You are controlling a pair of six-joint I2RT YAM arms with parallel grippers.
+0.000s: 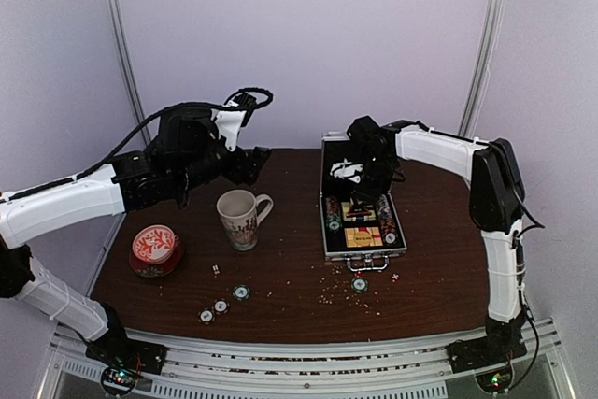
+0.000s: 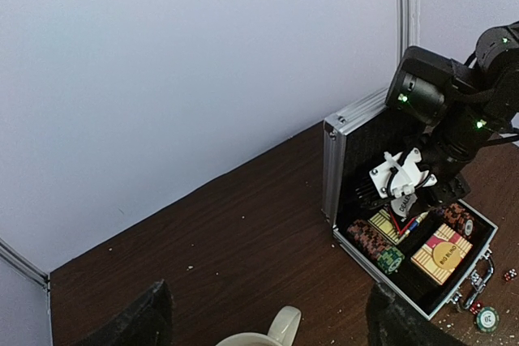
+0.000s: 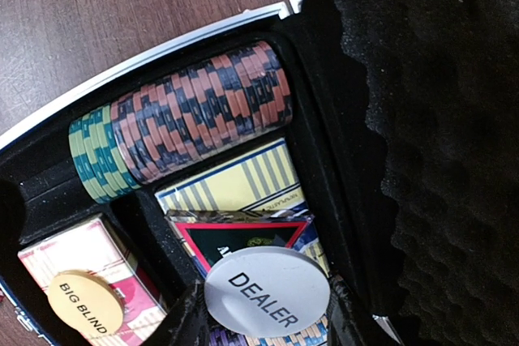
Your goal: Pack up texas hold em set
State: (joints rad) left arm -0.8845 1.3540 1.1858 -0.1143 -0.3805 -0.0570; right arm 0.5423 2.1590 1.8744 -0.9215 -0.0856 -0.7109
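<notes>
My right pincer (image 3: 263, 323) clamps the dealer button (image 3: 268, 288) over the briefcase (image 3: 162, 48) card decks (image 3: 243, 186); chip row (image 3: 199, 115) at eleven o'clock.

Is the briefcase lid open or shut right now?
Open. The lid stands upright behind the tray of the briefcase, its foam lining exposed, with chips and card boxes visible inside.

The scene is lit evenly and diffusely; only faint shadows are cast on the tabletop (image 1: 290, 231). In the left wrist view the fingers (image 2: 138, 322) are rendered dark and blurred.
</notes>
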